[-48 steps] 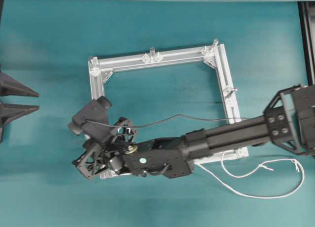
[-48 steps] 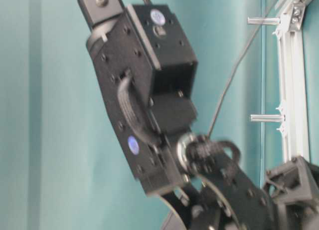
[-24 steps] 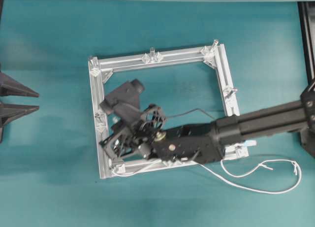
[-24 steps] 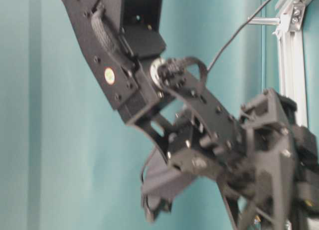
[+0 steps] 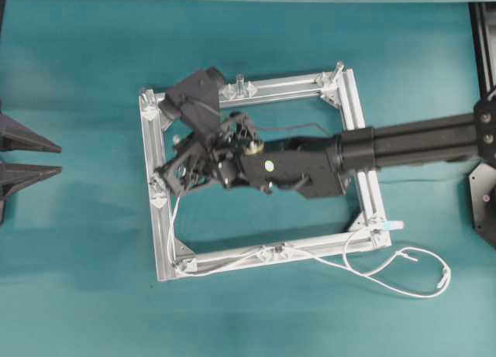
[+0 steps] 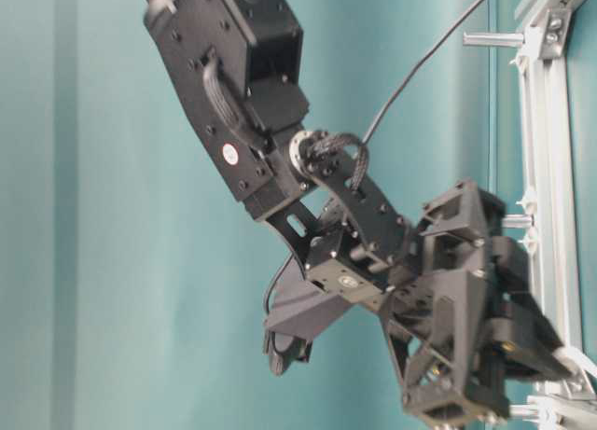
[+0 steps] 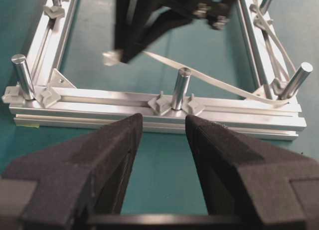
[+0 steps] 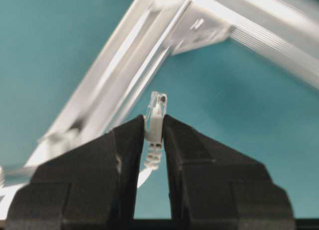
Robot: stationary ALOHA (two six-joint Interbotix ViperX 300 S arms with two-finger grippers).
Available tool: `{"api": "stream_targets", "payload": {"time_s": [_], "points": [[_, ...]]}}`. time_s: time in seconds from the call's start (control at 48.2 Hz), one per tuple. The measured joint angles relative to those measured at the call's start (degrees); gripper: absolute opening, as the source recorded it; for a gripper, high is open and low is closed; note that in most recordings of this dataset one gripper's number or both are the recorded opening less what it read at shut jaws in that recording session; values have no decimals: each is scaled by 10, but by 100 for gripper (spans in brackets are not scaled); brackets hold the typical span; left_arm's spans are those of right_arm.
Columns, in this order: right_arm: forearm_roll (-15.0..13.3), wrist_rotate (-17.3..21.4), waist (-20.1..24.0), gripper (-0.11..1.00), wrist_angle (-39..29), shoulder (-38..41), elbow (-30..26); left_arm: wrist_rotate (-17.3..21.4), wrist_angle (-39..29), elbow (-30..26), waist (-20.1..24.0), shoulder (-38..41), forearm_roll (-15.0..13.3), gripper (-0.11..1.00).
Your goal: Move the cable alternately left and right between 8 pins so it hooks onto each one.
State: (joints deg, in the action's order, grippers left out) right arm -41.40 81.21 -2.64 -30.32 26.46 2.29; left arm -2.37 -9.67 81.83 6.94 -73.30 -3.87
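A: Pinching the cable's clear plug (image 8: 156, 112), is that what the right pincer (image 8: 153, 135) is doing?

B: Yes. In the right wrist view its two dark fingers are pressed against the plug end of the white cable (image 5: 325, 258), with the plug tip sticking out past them, above the teal surface (image 5: 77, 279) and near an inner corner of the frame (image 5: 256, 87).

A: And where does the rest of the cable lie, relative to the frame?

B: From the overhead view it drops from the right pincer along the inside of the frame's left rail, turns at the lower left corner, and runs along the bottom rail past the pin (image 5: 277, 249) at its middle. At the lower right corner it leaves the frame and loops loosely on the surface just outside that corner.

A: The left pincer (image 7: 162, 155)?

B: Spread wide and holding nothing. In its own camera it sits just outside one rail of the frame, facing the middle pin (image 7: 180, 88) of that rail, with a corner pin (image 7: 22, 75) to one side and another (image 7: 298, 80) to the other. The flat white cable passes behind the middle pin and bends round that second corner pin.

A: Is anything lying inside the frame?

B: Only the right arm (image 5: 403, 140) reaching in across the right rail, and the cable it carries.
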Motion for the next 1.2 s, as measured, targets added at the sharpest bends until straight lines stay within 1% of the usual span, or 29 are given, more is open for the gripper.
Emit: {"api": "stream_targets", "payload": {"time_s": [0.166, 0.249, 0.373, 0.581, 0.746, 0.85, 0.974, 1.078, 1.203], "points": [[7, -34, -29, 15, 3, 0, -10, 1, 0, 0, 0, 0, -1, 53], [8, -47, -39, 15, 4, 1, -24, 1, 0, 0, 0, 0, 0, 53], [12, -63, -40, 15, 8, 15, -57, 0, 0, 0, 0, 0, -1, 53], [52, -101, -37, 15, 28, 55, -109, 0, 0, 0, 0, 0, -1, 53], [72, -140, -29, 15, 29, 83, -151, 1, 0, 0, 0, 0, 0, 53], [82, -156, -25, 15, 29, 97, -179, 1, 0, 0, 0, 0, 0, 53], [91, -169, -24, 15, 29, 120, -217, 0, 0, 0, 0, 0, 0, 53], [98, -171, -23, 15, 29, 138, -244, 1, 0, 0, 0, 0, 0, 53], [98, -171, -23, 15, 27, 163, -282, 0, -1, 0, 0, 0, 0, 53]]}}
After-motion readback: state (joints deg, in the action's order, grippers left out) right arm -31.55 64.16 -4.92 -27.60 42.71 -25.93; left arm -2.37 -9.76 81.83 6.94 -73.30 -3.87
